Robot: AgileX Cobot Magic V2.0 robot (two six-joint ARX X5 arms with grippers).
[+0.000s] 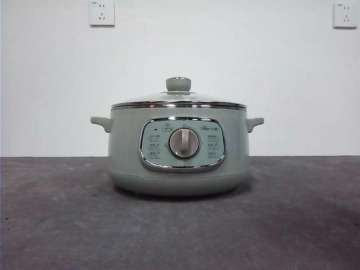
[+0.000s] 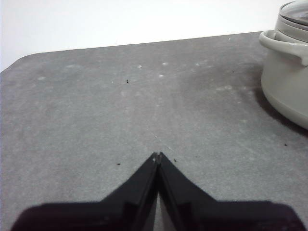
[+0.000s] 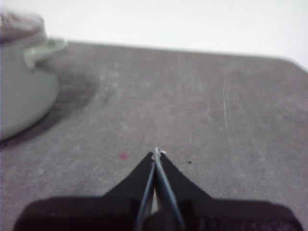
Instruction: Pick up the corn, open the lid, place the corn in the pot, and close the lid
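Observation:
The sage-green pot [image 1: 179, 180] stands in the middle of the grey table, its dial panel facing the front view. The glass lid [image 1: 179, 101] with its green knob [image 1: 178, 84] sits closed on the pot. The corn is not in view in any frame. My left gripper [image 2: 157, 155] is shut and empty, low over bare table, with the pot [image 2: 286, 82] off to one side of it. My right gripper [image 3: 156, 153] is shut and empty over bare table, with the pot [image 3: 24, 86] off to its other side. Neither arm shows in the front view.
The grey table [image 1: 56, 225] runs to a white wall with two sockets [image 1: 102, 12] high up. The table's far rounded corners show in both wrist views. Small dark specks lie on the surface.

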